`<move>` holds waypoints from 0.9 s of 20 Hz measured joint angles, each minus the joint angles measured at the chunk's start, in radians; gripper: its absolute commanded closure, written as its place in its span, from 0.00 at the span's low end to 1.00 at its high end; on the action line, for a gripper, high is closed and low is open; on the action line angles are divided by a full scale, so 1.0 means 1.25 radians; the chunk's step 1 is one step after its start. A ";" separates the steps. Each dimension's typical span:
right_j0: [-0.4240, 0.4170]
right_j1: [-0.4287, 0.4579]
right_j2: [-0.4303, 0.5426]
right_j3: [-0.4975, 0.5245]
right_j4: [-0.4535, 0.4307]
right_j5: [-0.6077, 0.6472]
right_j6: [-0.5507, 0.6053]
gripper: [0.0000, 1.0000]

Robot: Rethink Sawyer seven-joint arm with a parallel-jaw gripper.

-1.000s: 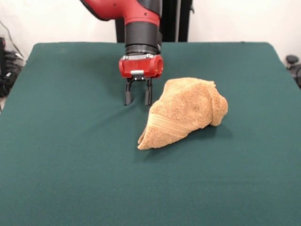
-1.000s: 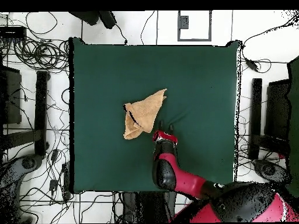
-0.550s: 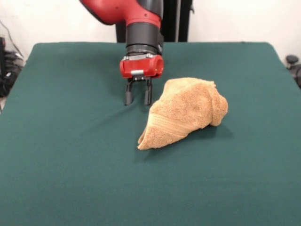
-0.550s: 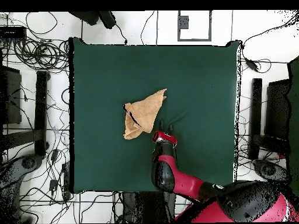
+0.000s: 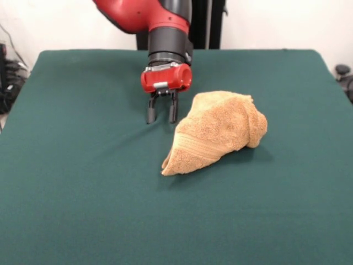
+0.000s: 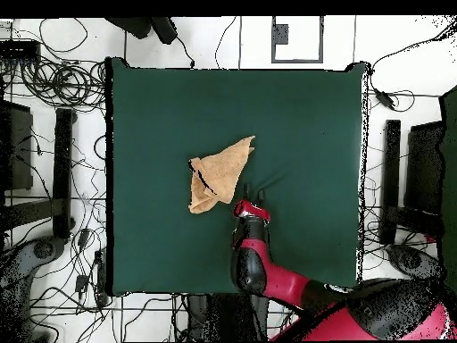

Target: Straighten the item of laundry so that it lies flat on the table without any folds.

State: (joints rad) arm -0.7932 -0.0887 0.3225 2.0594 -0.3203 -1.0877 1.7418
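Note:
The item of laundry (image 5: 218,131) is a tan-orange terry towel, bunched into a folded, roughly triangular heap near the middle of the green table (image 5: 83,193). A woven stripe band shows near its front corner. From overhead the item of laundry (image 6: 220,172) lies with one point toward the far right. My gripper (image 5: 161,118) hangs just left of the towel in the front view, fingers pointing down at the table, open with nothing between them. In the overhead view the gripper (image 6: 253,194) sits beside the towel's lower right edge, apart from it.
The table (image 6: 303,125) is much larger than the towel. Cables and equipment stands surround it on the floor in the overhead view.
The gripper has turned slightly; the arm shifted a little. The towel has not moved.

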 measured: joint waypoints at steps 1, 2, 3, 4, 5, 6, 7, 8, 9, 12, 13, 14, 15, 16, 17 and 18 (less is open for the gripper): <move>-0.001 0.001 0.002 0.001 0.001 -0.002 0.000 0.00; -0.001 0.002 0.003 0.002 0.004 -0.005 0.000 0.00; 0.000 0.002 0.004 0.005 0.013 -0.008 0.000 0.00; 0.006 -0.004 0.007 0.013 0.038 -0.010 0.000 0.00; 0.010 -0.007 0.008 0.017 0.051 -0.010 0.000 0.00; 0.014 -0.011 0.009 0.022 0.064 -0.010 0.000 0.00; 0.025 -0.023 0.011 0.032 0.098 -0.008 0.000 0.00; 0.036 -0.034 0.012 0.043 0.131 -0.006 0.000 0.00; 0.041 -0.038 0.013 0.047 0.145 -0.005 0.000 0.00; 0.060 -0.057 0.014 0.059 0.194 0.004 0.000 0.00; 0.065 -0.064 0.015 0.063 0.208 0.010 0.000 0.00; 0.066 -0.066 0.015 0.064 0.213 0.013 0.000 0.00; 0.068 -0.068 0.015 0.065 0.215 0.015 0.000 0.00; 0.068 -0.068 0.015 0.065 0.217 0.016 0.000 0.00; 0.070 -0.070 0.014 0.066 0.220 0.017 0.000 0.00; 0.070 -0.070 0.014 0.066 0.220 0.017 0.000 0.00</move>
State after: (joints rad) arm -0.7060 -0.1759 0.3405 2.1416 -0.0459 -1.0670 1.7418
